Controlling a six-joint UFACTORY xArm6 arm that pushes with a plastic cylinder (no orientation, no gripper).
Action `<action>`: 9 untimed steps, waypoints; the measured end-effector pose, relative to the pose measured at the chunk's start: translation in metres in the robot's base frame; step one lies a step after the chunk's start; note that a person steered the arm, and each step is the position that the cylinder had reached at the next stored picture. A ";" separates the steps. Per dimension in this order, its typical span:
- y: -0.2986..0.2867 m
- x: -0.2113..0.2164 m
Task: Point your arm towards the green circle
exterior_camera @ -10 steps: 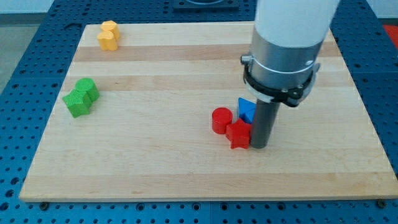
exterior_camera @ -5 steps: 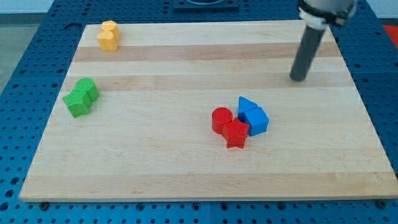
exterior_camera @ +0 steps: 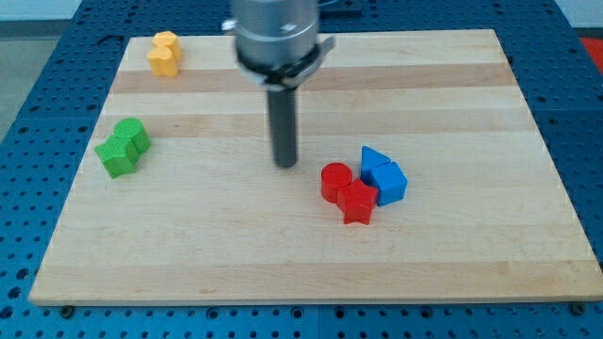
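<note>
Two green blocks point(exterior_camera: 122, 148) sit touching near the board's left edge; their exact shapes are hard to make out. My tip point(exterior_camera: 285, 165) is moving fast just over the board near its middle, well to the right of the green blocks and a little up and left of the red cylinder point(exterior_camera: 334, 181). A red star point(exterior_camera: 358, 201) touches the red cylinder. A blue triangle point(exterior_camera: 372, 159) and a blue cube point(exterior_camera: 387, 182) sit just to their right.
Two yellow blocks point(exterior_camera: 164, 54) sit touching at the board's top left corner. The wooden board point(exterior_camera: 188, 264) lies on a blue perforated table.
My tip has swept from beside the red and blue cluster up to the view's top right, then left to the board's middle. The red star has shifted slightly left; the other blocks in clear view have not moved.
</note>
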State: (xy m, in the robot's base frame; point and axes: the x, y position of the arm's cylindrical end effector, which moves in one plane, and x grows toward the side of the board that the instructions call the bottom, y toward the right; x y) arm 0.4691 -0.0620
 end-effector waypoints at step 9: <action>-0.193 -0.043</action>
